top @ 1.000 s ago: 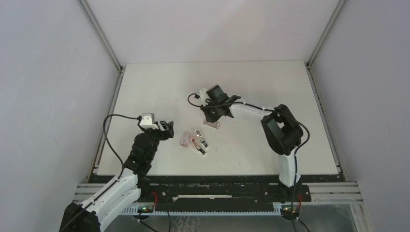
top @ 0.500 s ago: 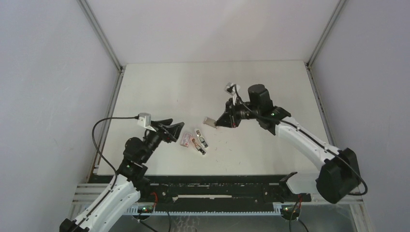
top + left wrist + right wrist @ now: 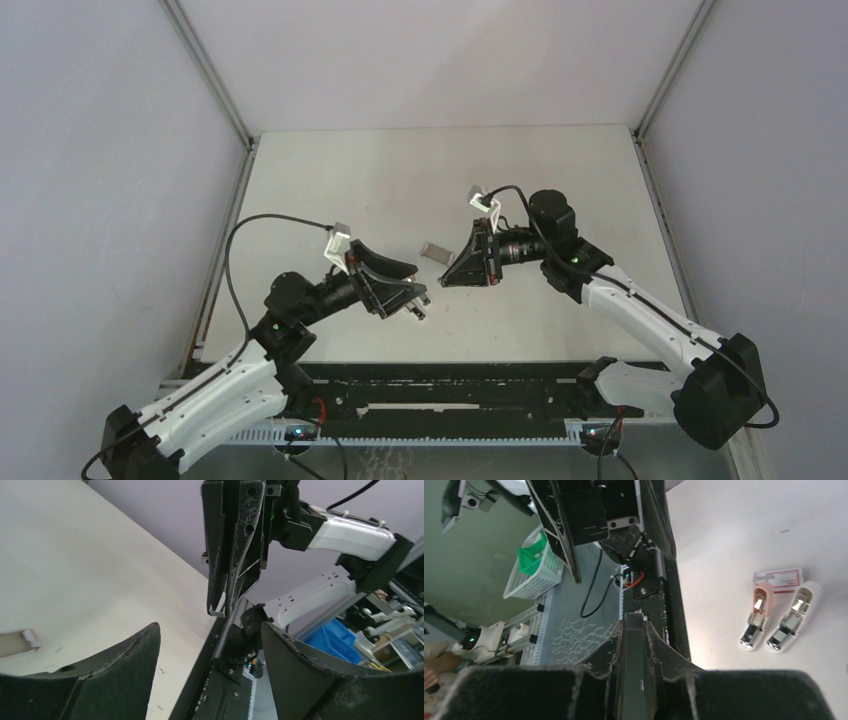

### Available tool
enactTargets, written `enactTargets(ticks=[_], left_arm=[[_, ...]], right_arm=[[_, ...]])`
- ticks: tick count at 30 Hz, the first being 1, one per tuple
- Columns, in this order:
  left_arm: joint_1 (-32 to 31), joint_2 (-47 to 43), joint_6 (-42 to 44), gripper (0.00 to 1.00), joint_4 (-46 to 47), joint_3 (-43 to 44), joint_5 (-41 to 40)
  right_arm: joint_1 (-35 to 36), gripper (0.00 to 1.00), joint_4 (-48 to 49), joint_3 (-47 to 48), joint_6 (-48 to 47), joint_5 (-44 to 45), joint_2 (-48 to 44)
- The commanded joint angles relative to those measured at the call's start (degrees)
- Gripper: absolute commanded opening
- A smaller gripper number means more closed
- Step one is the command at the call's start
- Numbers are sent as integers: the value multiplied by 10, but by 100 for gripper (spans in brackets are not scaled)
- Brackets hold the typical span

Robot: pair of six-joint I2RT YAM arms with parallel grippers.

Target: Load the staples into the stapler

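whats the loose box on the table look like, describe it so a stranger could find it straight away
In the top view, find the middle of the white table. Just past the right gripper, which is shut on a staple strip, the small box lies flat. Unlike the stapler pieces nearer the arms, it is a plain pale oblong lying alone.
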Motion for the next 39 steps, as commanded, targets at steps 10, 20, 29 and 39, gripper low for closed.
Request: enactTargets(ticks=[10,20,29,39], left_arm=[[-21,59,-88,60,83,53,46],[-32,73,-97,44,93,59,52],[-37,79,-98,37,93,62,57],[-38,80,-98,28,94,63,56]], right_arm=[[24,11,67,-4,26,-36,-11],[28,11,59,-5,21,-33,-17],[29,11,62,-4,24,-32,-18],[32,11,73,-4,33,-42,-18]])
